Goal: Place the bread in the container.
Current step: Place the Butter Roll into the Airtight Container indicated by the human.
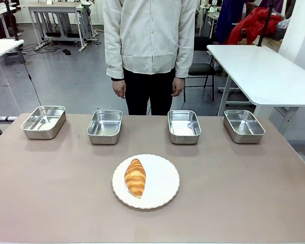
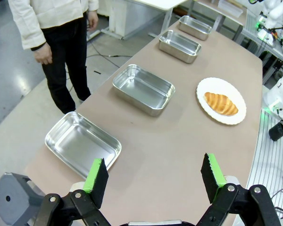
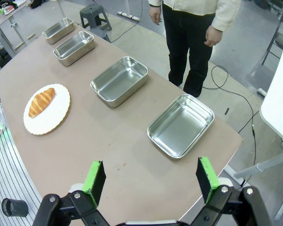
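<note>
Nothing is done yet: bread (image 1: 135, 177) sits on the plate (image 1: 162, 183), trays (image 1: 103, 139) empty, left gripper (image 2: 153, 162) and right gripper (image 3: 149, 165) spread, unladen.

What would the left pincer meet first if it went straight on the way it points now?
The left pincer would probably meet bare table first, between the nearest tray and the plate; depth is unclear.

black left gripper (image 2: 154, 165) and right gripper (image 3: 149, 165), green pads (image 2: 95, 175), silver screws (image 2: 228, 188)
</note>
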`<action>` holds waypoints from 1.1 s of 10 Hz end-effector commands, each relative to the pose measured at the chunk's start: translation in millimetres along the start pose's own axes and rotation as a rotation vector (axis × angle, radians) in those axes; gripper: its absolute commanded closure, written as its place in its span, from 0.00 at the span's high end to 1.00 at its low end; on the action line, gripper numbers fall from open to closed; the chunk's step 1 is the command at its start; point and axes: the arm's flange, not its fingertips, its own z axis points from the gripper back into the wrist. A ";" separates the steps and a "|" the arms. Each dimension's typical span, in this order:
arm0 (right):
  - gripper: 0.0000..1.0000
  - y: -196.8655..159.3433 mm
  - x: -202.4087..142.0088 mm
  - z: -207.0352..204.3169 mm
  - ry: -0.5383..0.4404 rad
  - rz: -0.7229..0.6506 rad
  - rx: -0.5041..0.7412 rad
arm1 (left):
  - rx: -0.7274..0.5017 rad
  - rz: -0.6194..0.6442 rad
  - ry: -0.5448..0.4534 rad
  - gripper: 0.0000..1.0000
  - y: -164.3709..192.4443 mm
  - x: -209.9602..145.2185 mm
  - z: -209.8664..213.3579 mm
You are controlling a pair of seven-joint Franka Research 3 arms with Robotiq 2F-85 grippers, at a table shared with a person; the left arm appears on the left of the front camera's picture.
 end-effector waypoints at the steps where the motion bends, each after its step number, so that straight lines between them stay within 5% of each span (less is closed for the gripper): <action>1: 1.00 -1.9 1.9 -0.5 -0.024 0.018 0.005 | 0.001 -0.012 -0.008 1.00 -1.6 0.7 1.4; 11: 1.00 -1.9 1.9 -0.5 -0.024 0.018 0.005 | 0.001 -0.012 -0.008 1.00 -1.6 0.7 1.4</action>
